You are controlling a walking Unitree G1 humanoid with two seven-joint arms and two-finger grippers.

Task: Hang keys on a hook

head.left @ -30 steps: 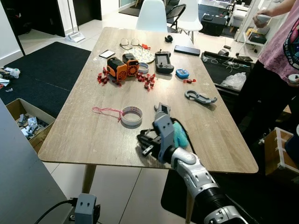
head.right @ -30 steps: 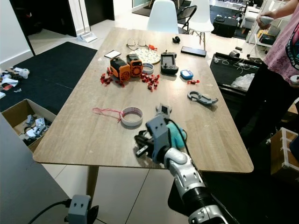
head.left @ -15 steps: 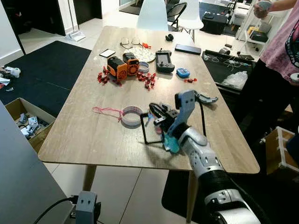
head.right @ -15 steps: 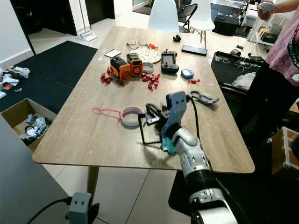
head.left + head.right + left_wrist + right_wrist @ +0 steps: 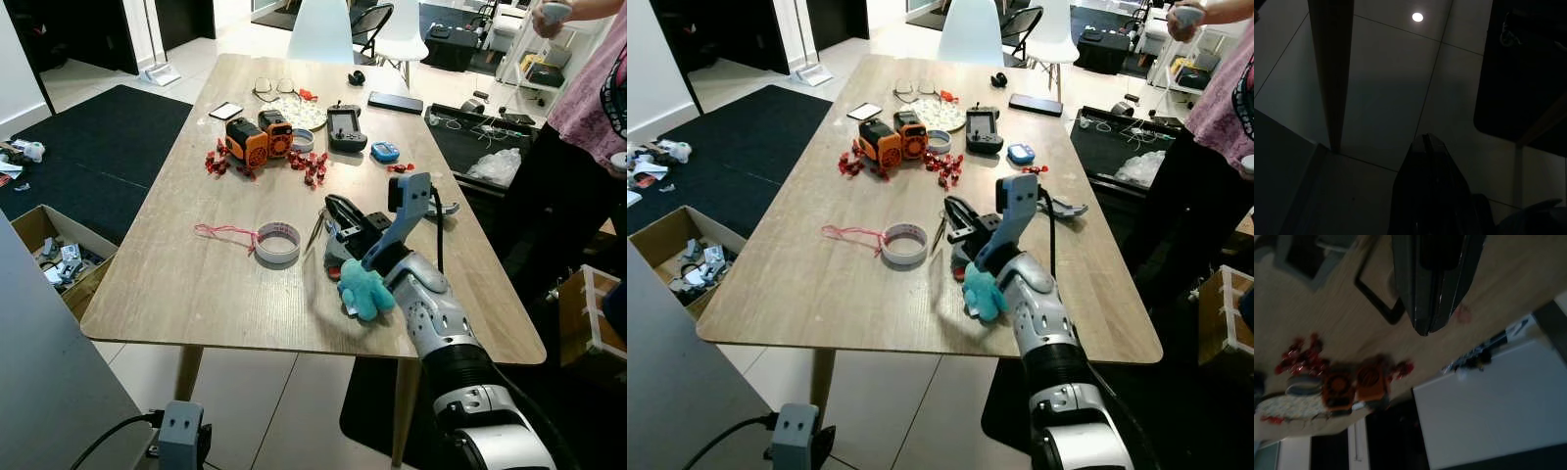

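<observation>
Right gripper hovers over the table, fingers pressed together around the keys, teal plush charm dangling below the wrist. Grip looks thin; a swing could shake them loose.

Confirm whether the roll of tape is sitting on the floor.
No, the roll of tape lies on the wooden table, beside the right gripper.

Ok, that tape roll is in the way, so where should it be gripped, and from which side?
Pinch the tape roll's wall from straight above, one finger inside the ring and one outside. It lies flat on the table with its hole facing up, so the thin wall looks easiest to pinch. Take its right edge, away from the pink string trailing off its left.
</observation>
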